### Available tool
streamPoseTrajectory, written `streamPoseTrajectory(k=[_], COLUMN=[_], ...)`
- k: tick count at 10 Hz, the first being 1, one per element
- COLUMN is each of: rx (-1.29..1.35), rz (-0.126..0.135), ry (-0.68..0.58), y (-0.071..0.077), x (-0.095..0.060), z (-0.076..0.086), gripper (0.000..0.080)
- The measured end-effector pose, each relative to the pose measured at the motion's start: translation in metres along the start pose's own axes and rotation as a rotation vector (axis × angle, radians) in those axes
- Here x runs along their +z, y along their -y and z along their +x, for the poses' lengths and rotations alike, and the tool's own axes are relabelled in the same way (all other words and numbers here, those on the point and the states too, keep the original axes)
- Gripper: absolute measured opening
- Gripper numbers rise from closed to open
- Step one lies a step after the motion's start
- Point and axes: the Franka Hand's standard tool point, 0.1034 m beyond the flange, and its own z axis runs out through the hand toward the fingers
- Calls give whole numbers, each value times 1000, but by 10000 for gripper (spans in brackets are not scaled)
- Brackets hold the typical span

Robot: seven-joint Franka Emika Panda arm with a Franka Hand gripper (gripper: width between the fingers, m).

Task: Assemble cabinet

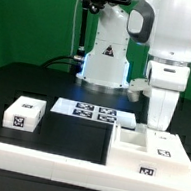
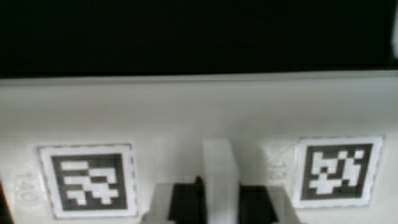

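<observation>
The jaws clamp the cabinet point(image 2: 196, 110) by its middle ridge.

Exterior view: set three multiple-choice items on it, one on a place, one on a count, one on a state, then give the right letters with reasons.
1. Where does the marker board lie?
A) flat on the table, in front of the robot's base
B) propped upright against the arm
C) on top of the base

2. How many tags does it carry?
A) two
B) four
C) six

3. How does the small white block stand to the claw?
A) gripped in it
B) apart from it, resting at the exterior view's left
C) hanging beneath it

Answers:
1 A: the board lies flat on the dark surface, mid-scene.
2 B: four tags show, in two rows of two.
3 B: the claw hangs at the exterior view's right, far from the block.
</observation>
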Motion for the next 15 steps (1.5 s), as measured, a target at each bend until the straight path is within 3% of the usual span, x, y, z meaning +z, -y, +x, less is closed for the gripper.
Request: streamPoseTrajectory(k=[2, 5, 8, 13, 15], rx=[-8, -19, -4, -2, -9], rz=[-9, -1, 8, -11, -10], ry=[18, 53, 61, 64, 59], y=[3, 3, -2, -23, -25], x=[-17, -37, -40, -52, -48], z=[-10, -31, -41, -39, -42], gripper=[62, 62, 62, 62, 62])
